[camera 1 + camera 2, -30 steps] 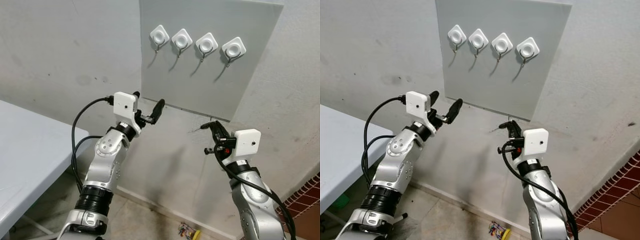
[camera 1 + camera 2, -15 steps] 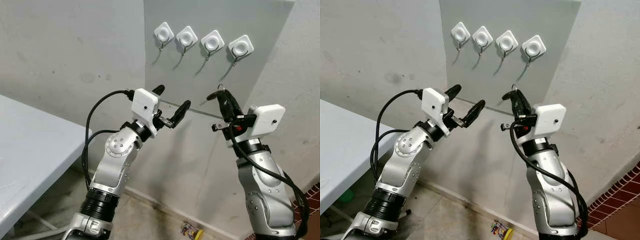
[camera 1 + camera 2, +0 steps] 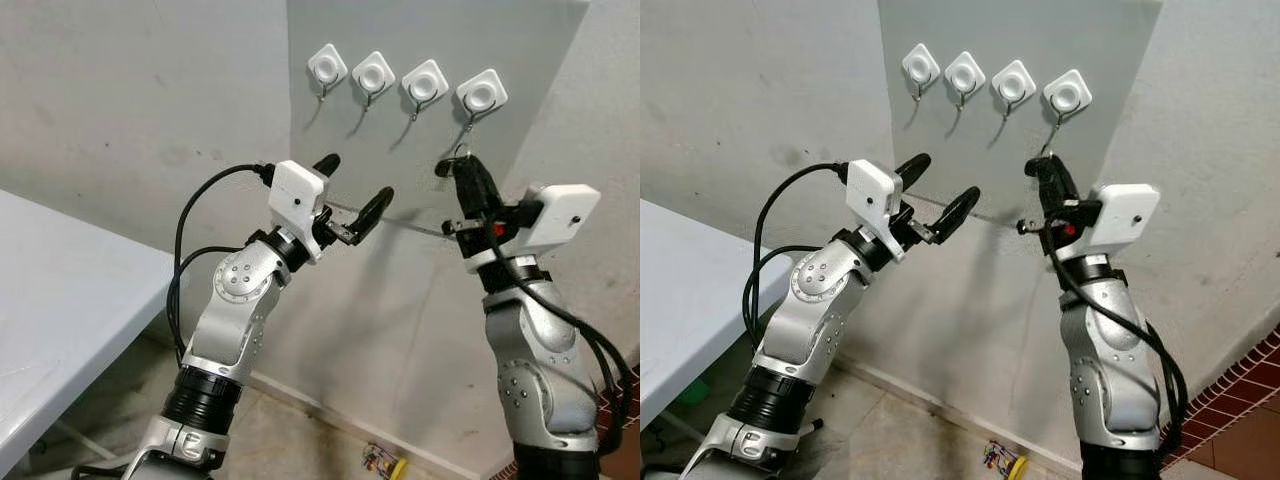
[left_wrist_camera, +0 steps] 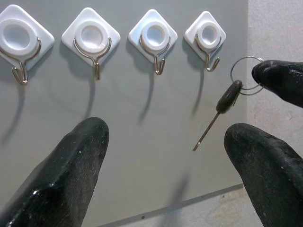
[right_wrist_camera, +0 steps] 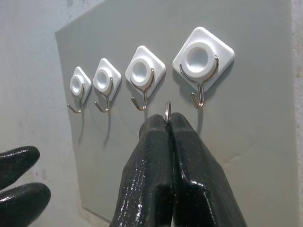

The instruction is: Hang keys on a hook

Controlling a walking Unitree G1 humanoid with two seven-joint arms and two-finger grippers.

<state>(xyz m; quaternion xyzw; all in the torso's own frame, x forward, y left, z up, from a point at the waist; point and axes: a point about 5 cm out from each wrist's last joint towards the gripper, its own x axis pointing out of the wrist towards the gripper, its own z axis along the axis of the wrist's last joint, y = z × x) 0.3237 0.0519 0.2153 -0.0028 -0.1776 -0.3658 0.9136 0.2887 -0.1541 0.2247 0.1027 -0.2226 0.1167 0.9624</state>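
A pale grey-white bench (image 3: 60,300) stands at the far left, against the grey plastered wall (image 3: 150,90). The left hand (image 3: 352,196) is raised in front of the wall below the board, its two black fingers (image 4: 66,175) spread apart and released, holding nothing. Above it, a flat grey rectangular board (image 3: 400,150) is fixed to the wall and carries four white diamond-shaped plastic hooks with metal wire prongs (image 3: 404,85) in a row. The right hand (image 3: 462,172) is raised just below the rightmost white hook (image 3: 479,97), its fingers (image 5: 170,161) clenched together on the silver metal key ring (image 4: 246,75). A dark-headed key with a thin metal blade (image 4: 222,106) dangles from that ring, near the board's right edge and close to the rightmost hook but not yet on it. On the floor (image 3: 300,440) below lies a small multicoloured object (image 3: 380,462).
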